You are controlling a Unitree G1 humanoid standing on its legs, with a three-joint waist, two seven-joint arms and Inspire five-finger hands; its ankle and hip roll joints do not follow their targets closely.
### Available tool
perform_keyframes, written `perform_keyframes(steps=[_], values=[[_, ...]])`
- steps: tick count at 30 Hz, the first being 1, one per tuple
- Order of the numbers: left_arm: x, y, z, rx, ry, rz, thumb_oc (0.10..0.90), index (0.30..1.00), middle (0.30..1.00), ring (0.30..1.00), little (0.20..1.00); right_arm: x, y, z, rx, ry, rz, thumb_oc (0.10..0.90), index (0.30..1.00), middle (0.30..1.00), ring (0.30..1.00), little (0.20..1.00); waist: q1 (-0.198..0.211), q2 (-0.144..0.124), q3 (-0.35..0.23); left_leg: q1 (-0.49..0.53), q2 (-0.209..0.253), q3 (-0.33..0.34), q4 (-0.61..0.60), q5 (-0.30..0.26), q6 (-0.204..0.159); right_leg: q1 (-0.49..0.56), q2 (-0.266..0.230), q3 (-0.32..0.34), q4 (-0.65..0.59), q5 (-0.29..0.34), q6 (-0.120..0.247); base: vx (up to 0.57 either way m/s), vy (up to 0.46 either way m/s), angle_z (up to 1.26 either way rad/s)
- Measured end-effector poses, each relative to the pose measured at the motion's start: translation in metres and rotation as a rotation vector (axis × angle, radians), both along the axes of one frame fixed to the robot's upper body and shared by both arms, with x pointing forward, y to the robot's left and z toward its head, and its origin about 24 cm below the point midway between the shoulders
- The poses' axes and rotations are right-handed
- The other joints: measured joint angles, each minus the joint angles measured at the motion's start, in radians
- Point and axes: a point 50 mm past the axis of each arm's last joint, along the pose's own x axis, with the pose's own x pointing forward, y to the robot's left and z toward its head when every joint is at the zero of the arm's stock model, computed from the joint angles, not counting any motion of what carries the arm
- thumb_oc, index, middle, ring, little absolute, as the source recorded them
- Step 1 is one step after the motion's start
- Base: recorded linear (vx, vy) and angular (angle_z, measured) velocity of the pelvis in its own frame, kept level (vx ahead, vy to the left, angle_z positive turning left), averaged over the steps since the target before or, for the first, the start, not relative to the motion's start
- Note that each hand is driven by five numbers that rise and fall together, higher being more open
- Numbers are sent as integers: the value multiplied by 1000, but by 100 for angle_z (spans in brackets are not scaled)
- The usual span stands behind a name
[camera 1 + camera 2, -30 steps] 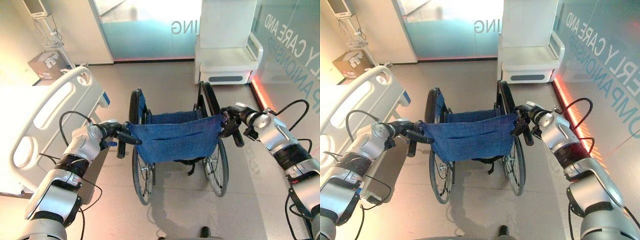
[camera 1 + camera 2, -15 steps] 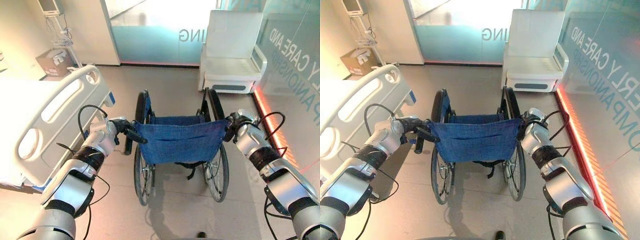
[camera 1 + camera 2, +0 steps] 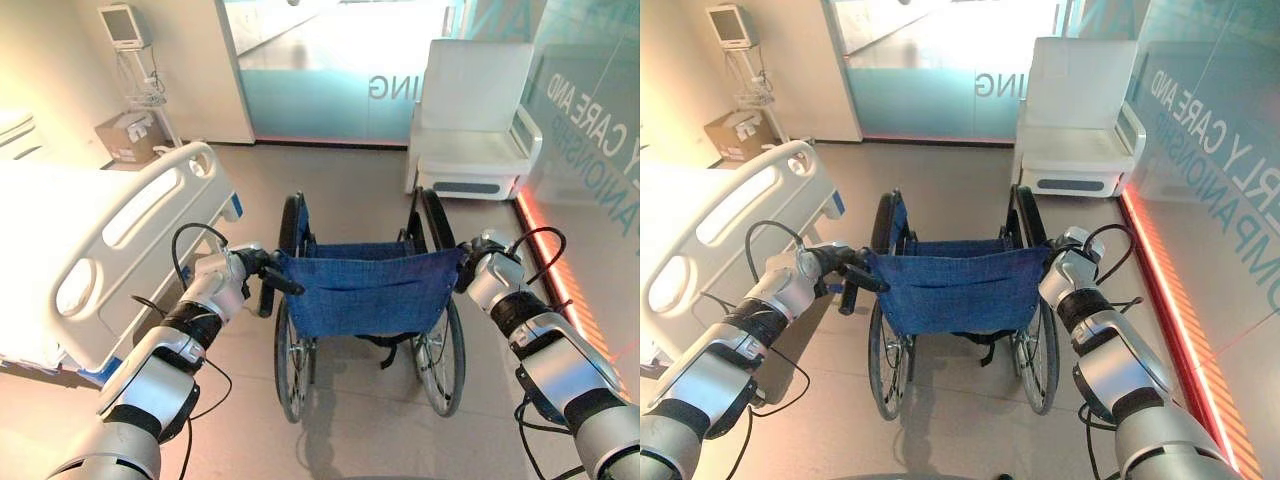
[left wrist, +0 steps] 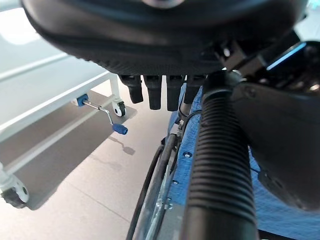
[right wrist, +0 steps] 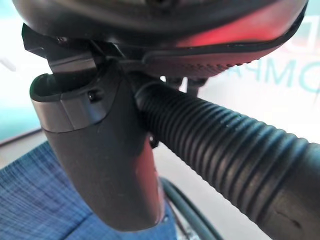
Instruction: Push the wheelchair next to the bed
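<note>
The wheelchair (image 3: 365, 300) stands on the floor (image 3: 350, 190) just beside the foot end of the hospital bed (image 3: 90, 250), its blue fabric backrest (image 3: 370, 290) facing the robot and its big wheels pointing on toward the white armchair (image 3: 475, 130) by the glass wall. The left hand (image 3: 255, 265) is open at the ribbed left push handle (image 4: 215, 180), fingers straight in its wrist view; the right hand (image 3: 472, 262) is open at the ribbed right push handle (image 5: 220, 140), not yet gripping it. Over the last second the whole view has shifted: the bed's white footboard (image 3: 150, 230) sits as far from the wheelchair as before, more of the room beyond shows, including a monitor stand (image 3: 135, 50) and a cardboard box (image 3: 130, 135) near the bed, and both arms reach out straighter to the handles. That reads as the robot's view shifting, not the wheelchair moving, so the push seems not yet under way; the chair is level with the footboard but likely needs to travel further along the bed's side, keeping its left wheel off the frame.
</note>
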Motion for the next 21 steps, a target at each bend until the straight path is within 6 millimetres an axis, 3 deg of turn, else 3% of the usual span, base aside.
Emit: perform_keyframes(steps=[8,9,10,11,12,13,21], values=[[-2,2,-4,12,-30,1,800,900,900,900,900,0,-4,1,64,59,32,800,900,900,900,900,0,-7,-5,0,0,-2,2,0,0,5,0,-2,0,0,0,14,-1,1],[-2,1,-6,2,-40,3,800,900,900,900,900,0,-5,1,67,62,39,685,728,728,728,728,0,-8,-6,0,0,-3,3,0,0,6,0,-3,0,0,0,0,0,0],[-2,1,-6,-4,-47,5,800,900,900,900,900,0,-6,1,68,64,42,442,364,364,364,364,0,-8,-6,0,0,-3,3,0,0,6,0,-3,0,0,0,0,0,0],[-2,1,-7,-8,-62,6,736,804,804,804,804,1,-9,2,72,64,52,400,300,300,300,300,2,-13,-8,0,0,-4,3,0,0,6,-1,-3,0,0,0,0,0,0],[-2,1,-7,-8,-71,2,519,479,479,479,479,1,-10,2,74,67,55,400,300,300,300,300,4,-12,-6,0,0,-4,4,0,0,6,-1,-4,0,0,0,0,0,0],[-2,1,-7,-12,-79,-2,400,300,300,300,300,2,-11,3,79,60,59,400,300,300,300,300,6,-14,-7,0,0,-5,4,0,0,6,0,-4,3,0,0,0,0,0],[-3,-5,-5,-26,-147,-14,400,300,300,300,300,0,-20,8,143,5,40,400,300,300,300,300,14,-15,3,-2,-1,-9,3,2,-2,5,0,-5,3,0,0,0,0,0]])
